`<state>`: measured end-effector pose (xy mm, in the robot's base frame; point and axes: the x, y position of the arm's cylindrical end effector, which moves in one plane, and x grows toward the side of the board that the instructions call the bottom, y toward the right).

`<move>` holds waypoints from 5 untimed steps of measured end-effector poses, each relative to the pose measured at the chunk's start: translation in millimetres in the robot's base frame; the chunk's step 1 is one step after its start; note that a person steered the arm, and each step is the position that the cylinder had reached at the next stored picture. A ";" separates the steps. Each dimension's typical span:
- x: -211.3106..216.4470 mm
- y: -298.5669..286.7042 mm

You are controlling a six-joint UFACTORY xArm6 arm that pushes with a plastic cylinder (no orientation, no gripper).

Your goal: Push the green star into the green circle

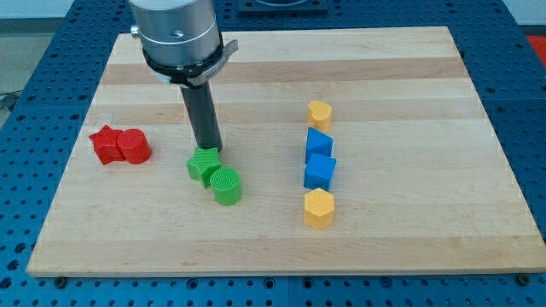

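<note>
Near board centre, green star [203, 164] already touches green circle [226, 186]. My tip [210, 151] sits at the star's top edge; no jaws fitted. Risk: further pushing drives both blocks off-line, separating them.

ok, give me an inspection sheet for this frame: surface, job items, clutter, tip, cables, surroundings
Surface: light wooden board, flat, on blue perforated table.
Job items: green star block touching green circle block, star at the circle's upper left.
Clutter: two red blocks touching at the view's left, shapes unclear; column at the view's right, top to bottom: small yellow block, two blue blocks, yellow hexagonal block.
Tip: my tip at the star's upper edge; contact cannot be told.
Cables: a thin dark one at the view's far left edge, beyond the table.
Surroundings: blurred background beyond the table.
</note>
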<state>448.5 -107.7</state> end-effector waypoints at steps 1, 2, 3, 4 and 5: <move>-24.0 -28.8; -9.1 -43.3; -2.1 -52.8; 14.6 -38.5; 37.6 -15.1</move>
